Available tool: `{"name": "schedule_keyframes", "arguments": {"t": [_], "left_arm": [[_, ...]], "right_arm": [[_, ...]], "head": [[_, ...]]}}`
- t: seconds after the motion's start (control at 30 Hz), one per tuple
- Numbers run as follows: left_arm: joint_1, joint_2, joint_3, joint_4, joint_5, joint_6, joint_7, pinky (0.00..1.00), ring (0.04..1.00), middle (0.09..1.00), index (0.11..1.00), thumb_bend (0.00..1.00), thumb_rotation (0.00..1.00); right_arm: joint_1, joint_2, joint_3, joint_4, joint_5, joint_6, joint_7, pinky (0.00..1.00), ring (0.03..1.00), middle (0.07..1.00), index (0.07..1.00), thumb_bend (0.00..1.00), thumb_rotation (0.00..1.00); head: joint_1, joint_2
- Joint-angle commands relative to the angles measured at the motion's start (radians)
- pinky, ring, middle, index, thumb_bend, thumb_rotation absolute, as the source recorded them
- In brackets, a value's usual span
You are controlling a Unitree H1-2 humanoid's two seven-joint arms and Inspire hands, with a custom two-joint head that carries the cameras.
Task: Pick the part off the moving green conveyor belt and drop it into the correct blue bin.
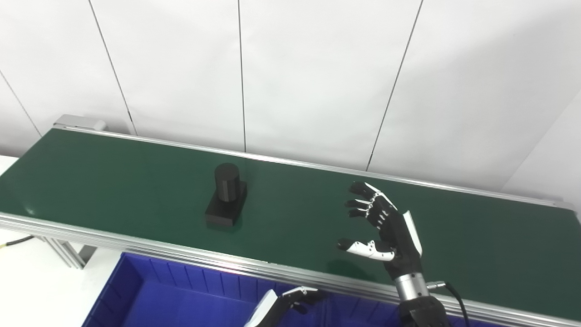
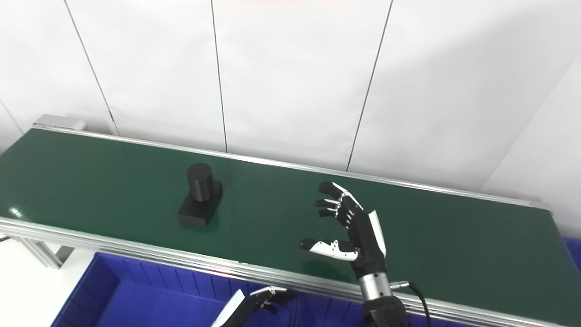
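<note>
A black part (image 1: 225,196), a cylinder standing on a flat rectangular base, sits upright on the green conveyor belt (image 1: 113,181), left of the middle. My right hand (image 1: 386,225) hovers over the belt well to the right of the part, open, fingers spread and thumb pointing left, holding nothing. My left hand (image 1: 290,302) shows only partly at the bottom edge, over the blue bin (image 1: 136,290); its fingers look curled, and nothing is visible in it.
The blue bin stands in front of the belt's near aluminium rail (image 1: 181,256). Another blue bin's corner (image 2: 573,247) shows at the far right. White wall panels rise behind the belt. A cable (image 1: 16,240) lies at the left.
</note>
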Motion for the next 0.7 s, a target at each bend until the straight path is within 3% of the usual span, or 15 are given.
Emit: {"name": "schedule_keyframes", "arguments": {"t": [0.0,0.37,0.67], "left_arm": [[-0.029,-0.009,-0.008,-0.010,0.007,-0.038,0.020,0.65,0.742,0.769,0.739,0.88,0.15],[-0.022,-0.007,-0.016,-0.026,0.007,-0.038,0.028,0.65,0.738,0.770,0.743,0.88,0.14],[-0.013,-0.006,-0.023,-0.039,0.015,-0.038,0.032,0.66,0.746,0.773,0.744,0.88,0.15]], "right_arm": [[-0.058,0.010,0.000,0.010,-0.010,-0.043,-0.009,0.61,0.699,0.803,0.802,0.96,0.25],[-0.142,0.023,0.006,0.127,-0.008,-0.044,0.004,0.63,0.732,0.847,0.829,0.95,0.21],[-0.206,0.045,-0.003,0.225,0.005,-0.044,0.016,0.66,0.736,0.836,0.833,1.00,0.25]], "head": [[0.002,0.001],[0.007,0.013],[0.013,0.016]]}}
